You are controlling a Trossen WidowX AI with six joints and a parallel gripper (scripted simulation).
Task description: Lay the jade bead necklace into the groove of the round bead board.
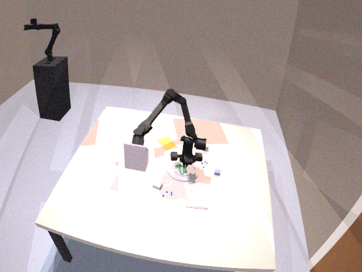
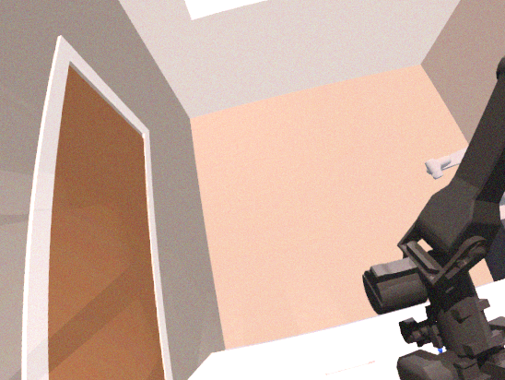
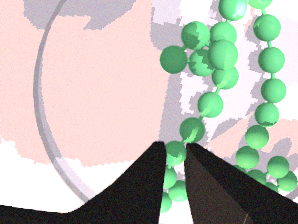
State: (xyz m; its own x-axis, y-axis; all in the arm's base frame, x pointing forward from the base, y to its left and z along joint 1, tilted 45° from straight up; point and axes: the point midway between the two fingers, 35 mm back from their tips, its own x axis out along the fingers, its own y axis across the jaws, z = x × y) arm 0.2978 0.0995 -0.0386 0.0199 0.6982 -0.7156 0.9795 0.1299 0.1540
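Observation:
The jade bead necklace (image 1: 183,171) (image 3: 271,60) lies in a loose heap over the round bead board (image 1: 176,177) (image 3: 37,90), with one strand down to the fingers and another on the right in the wrist view. A cluster of beads sits at the top of the near strand. The board is clear, with a thin ring line. My gripper (image 1: 185,166) (image 3: 173,152) is low over the board, nearly closed, with a bead of the necklace between its fingertips. More beads show below, between the fingers. The exterior view shows the arm but not the fingertips.
A pale upright box (image 1: 136,157) stands left of the board, by the arm's base. A yellow square (image 1: 166,143) lies behind. A blue cube (image 1: 217,172) is to the right, a grey block (image 1: 158,186) front left. Small blue beads (image 1: 171,193) and a thin stick (image 1: 197,207) lie in front.

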